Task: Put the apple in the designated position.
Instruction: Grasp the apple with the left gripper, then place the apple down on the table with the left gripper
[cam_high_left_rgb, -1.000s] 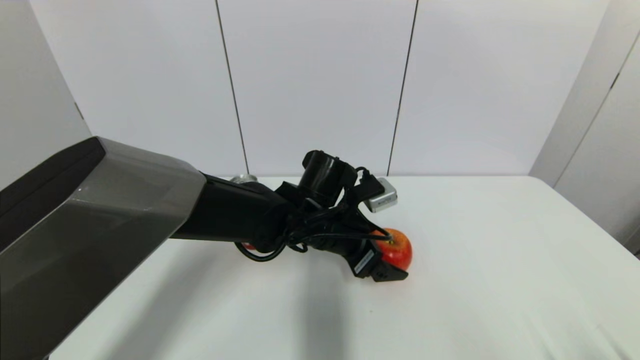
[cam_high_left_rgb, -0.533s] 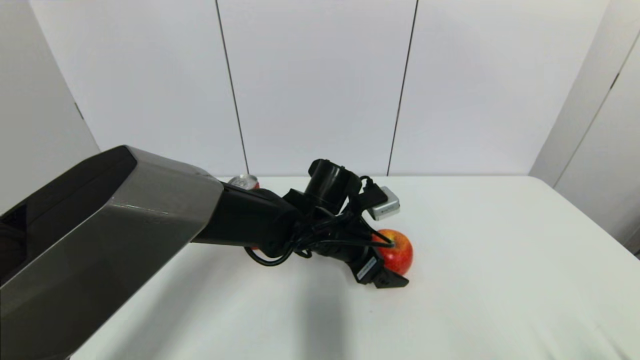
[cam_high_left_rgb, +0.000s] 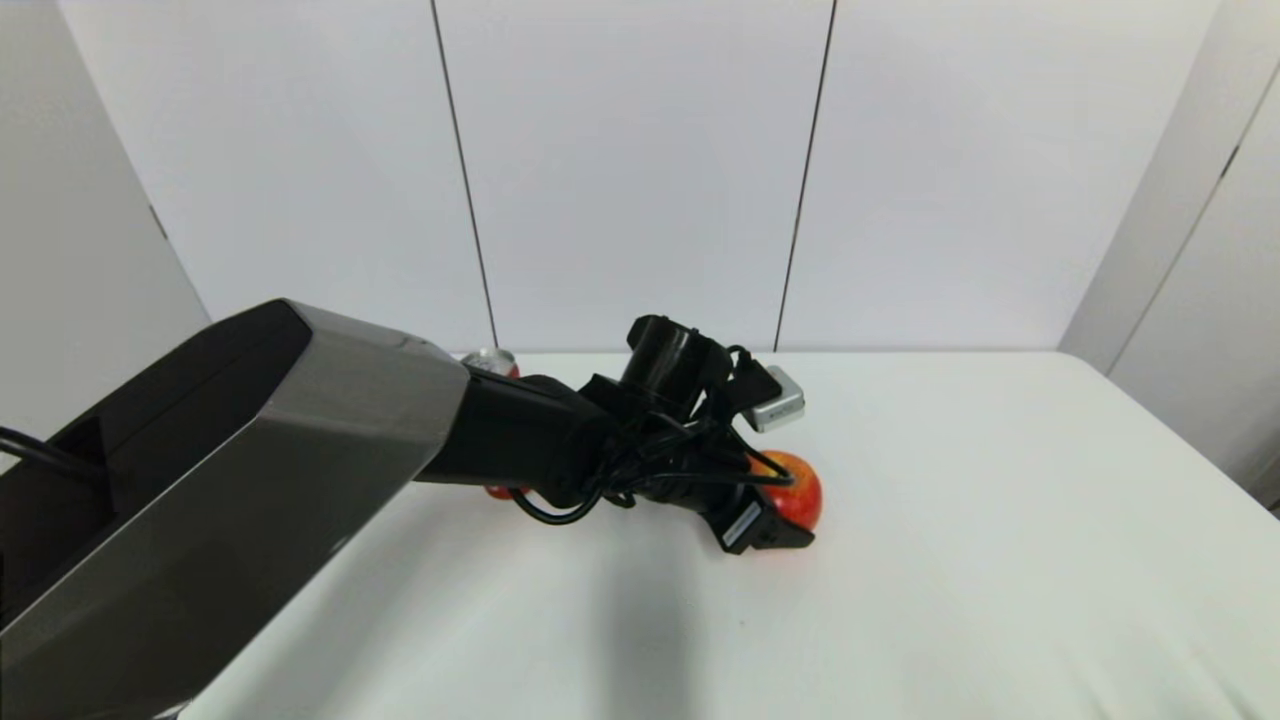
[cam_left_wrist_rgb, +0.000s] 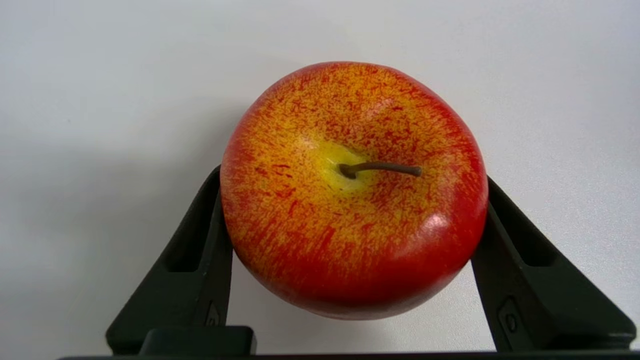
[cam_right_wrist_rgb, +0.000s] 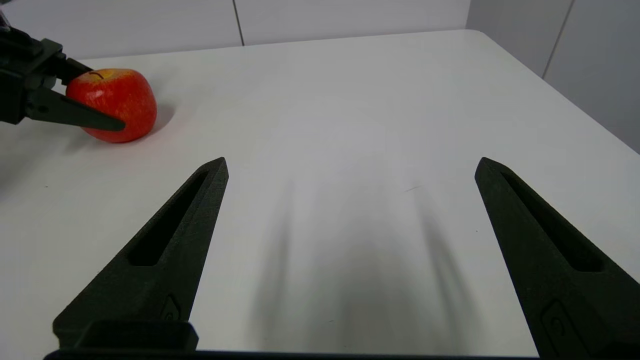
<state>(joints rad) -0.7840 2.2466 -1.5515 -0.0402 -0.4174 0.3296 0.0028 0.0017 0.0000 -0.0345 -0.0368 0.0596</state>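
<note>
Apple: task object, sized and placed further down; taken as the landmark for every place here.
Counter (cam_high_left_rgb: 1000, 560): white, carrying the apple; broad bare stretch to the robot's right of the apple.
Left arm (cam_high_left_rgb: 300, 450): reaching across toward the apple from the robot's left.
Right gripper (cam_right_wrist_rgb: 350, 170): well apart from the apple, to its right; fingers spread wide, holding nothing.
Can (cam_high_left_rgb: 492, 362): red, mostly hidden behind the left arm, farther back and left of the apple.
Left gripper (cam_left_wrist_rgb: 352, 225): clenched on the apple, one finger pressed against each flank.
Apple (cam_left_wrist_rgb: 352, 190): stem up, resting on or just off the counter; contact underneath not clear.
Step in hand: grasp made, carry apparently starting.
Next move: lift clear, steady squeeze, travel to the designated position; no marker visible.
</note>
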